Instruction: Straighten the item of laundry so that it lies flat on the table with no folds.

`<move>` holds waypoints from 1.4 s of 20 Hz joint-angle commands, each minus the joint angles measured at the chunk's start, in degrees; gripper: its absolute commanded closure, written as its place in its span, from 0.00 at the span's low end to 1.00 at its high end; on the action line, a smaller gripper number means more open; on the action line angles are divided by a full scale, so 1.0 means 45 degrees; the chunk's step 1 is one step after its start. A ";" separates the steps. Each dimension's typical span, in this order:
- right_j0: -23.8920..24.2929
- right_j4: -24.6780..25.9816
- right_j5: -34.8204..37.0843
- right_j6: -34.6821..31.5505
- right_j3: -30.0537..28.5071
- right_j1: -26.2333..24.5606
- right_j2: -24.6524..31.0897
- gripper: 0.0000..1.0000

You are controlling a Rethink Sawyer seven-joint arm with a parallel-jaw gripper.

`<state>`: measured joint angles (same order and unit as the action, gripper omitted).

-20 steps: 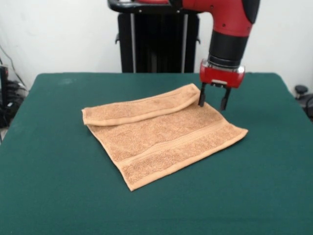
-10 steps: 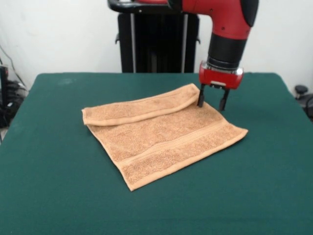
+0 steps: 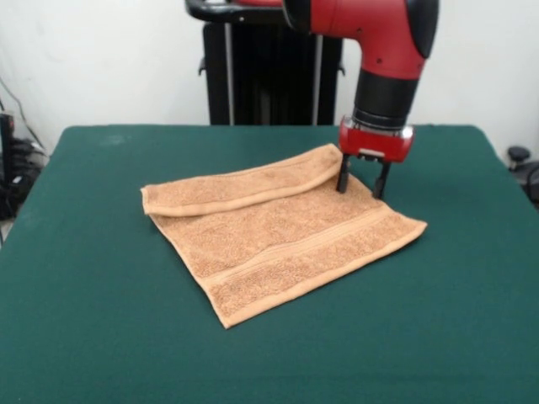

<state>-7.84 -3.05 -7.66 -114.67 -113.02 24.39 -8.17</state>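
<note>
Towel [image 3: 282,240]: orange-tan terry, looped pile, roughly square, lying skewed near the middle of the table [image 3: 93,320]; far edge is folded back over itself, forming a long rounded flap [image 3: 244,189] running from the left corner to the right end near the gripper; a woven band stripe [image 3: 295,252] runs parallel to the near hem; rest of the cloth lies flat, hems visible on the near and right edges; table surface is dark green, felt-like, matte, much wider than the towel.

Gripper [image 3: 360,187]: red body with two black fingers [image 3: 343,177] spread apart, tips down at the towel's far right corner, just beside the end of the flap; can't tell if tips touch the cloth or hover just above; nothing held between them.

Arm [image 3: 389,63]: red and black, comes down from the top; upper part cut off by the frame edge.

Surroundings: black pedestal [image 3: 269,71] behind the table, white wall; dark gear and cables at the left edge [image 3: 13,168], a black knob at the right edge [image 3: 519,155], both partly cut off and hard to identify.
</note>
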 commanded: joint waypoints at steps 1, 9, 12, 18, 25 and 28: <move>0.0157 0.0068 -0.0846 -0.2320 -0.0366 -0.1222 0.0784 0.00; 0.0468 0.0510 -0.0741 -0.2120 -0.1001 -0.0656 0.0795 0.00; 0.0672 0.0848 -0.0474 -0.2058 -0.1679 0.0046 0.0776 0.00; 0.0930 0.1332 -0.0230 -0.1951 -0.2235 0.0700 0.0773 0.00; 0.1110 0.1674 -0.0568 -0.1949 -0.2352 0.0552 0.0779 0.00; 0.1169 0.1779 -0.0760 -0.1973 -0.2327 0.0393 0.0770 0.00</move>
<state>-2.93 3.84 -8.88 -114.67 -121.28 28.09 -8.06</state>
